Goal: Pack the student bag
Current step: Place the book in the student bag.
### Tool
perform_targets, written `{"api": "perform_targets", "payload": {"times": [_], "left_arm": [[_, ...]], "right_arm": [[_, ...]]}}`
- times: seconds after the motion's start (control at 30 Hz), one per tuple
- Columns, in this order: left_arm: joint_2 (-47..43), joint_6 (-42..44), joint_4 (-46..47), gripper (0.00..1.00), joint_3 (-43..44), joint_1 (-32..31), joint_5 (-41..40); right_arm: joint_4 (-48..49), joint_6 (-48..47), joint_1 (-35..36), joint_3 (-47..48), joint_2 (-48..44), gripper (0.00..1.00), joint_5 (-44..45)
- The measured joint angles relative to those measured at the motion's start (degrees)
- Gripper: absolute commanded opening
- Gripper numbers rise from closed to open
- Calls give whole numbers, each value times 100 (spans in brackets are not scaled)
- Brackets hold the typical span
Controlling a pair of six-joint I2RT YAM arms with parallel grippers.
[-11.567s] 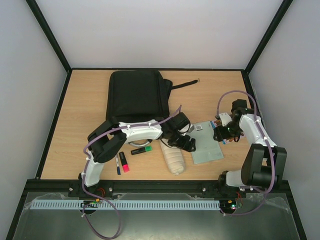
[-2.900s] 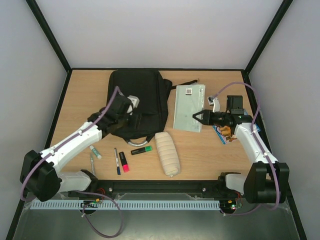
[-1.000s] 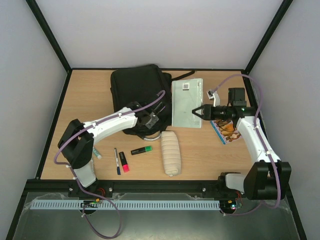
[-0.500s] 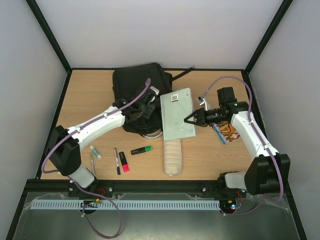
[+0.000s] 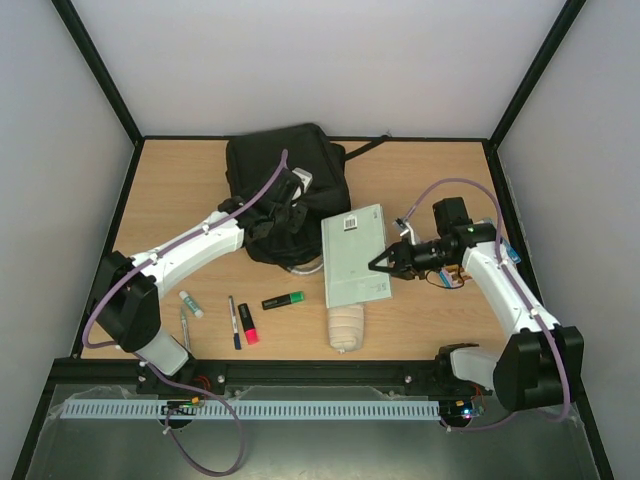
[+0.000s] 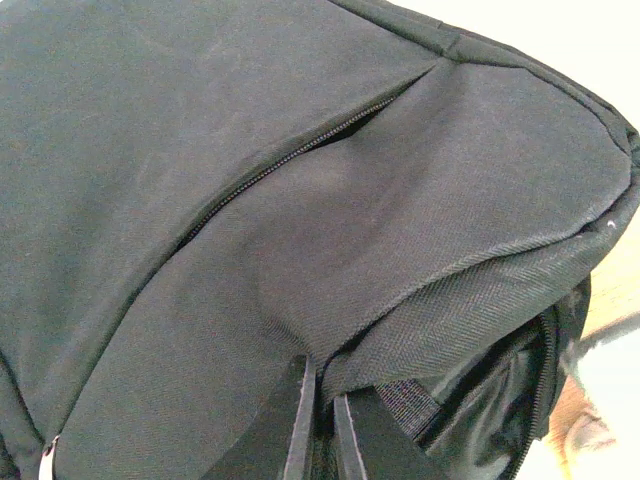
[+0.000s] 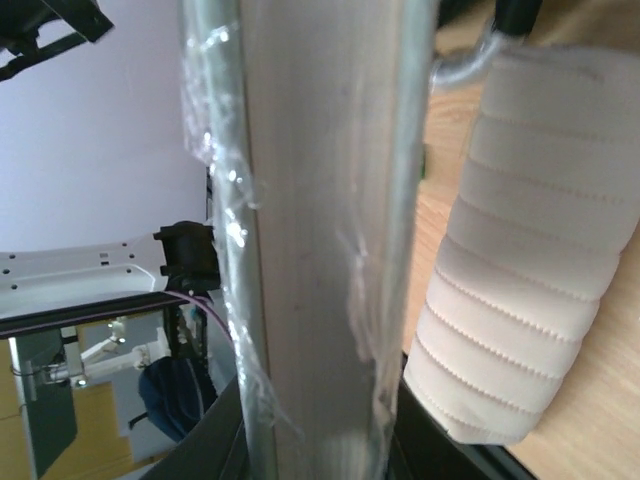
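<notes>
Bag (image 5: 280, 170) sits at the rear of the surface (image 5: 170, 210), left of centre, now bunched and humped rather than flat. Left end effector (image 6: 322, 382) is clamped shut on a fold of the bag's fabric at its near right corner, next to the zip line. Over the last second it has drawn back from the bag's near edge towards the bag's middle, taking the cloth with it. That corner stands raised, and the wrist view shows a dark gap under the lifted flap. Whether the main compartment is fully unzipped cannot be told. Right end effector (image 5: 382, 264) grips the wrapped notebook (image 5: 352, 255) by its right edge, jaws closed on it. A second ago the notebook lay alongside the bag's right side. It has since swung nearer and left, and hangs just off the bag's near right corner, tilted. It overlaps the far end of the cream pencil case (image 5: 344, 326), which lies near of the bag. Green highlighter (image 5: 283, 300) and pink marker (image 5: 248, 327), near of the bag, are unmoved and untouched. Reading: one arm holds the mouth open while the other lines the notebook up with it. Insertion not yet begun. Nothing appears packed so far, so the task looks early. Likely snag: the notebook's corner catching on slack fabric if the opening sags.
</notes>
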Motion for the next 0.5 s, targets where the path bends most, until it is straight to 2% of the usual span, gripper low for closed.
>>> {"api": "perform_targets", "payload": {"times": [0.3,0.5], "left_arm": [[9,-170,177,2,31,0,94],[9,-212,199,2,87,0,236]], "right_arm": [[-144,387,26,-358,-286,1,-24],[393,914,212,-511,-74,1,-76]]}}
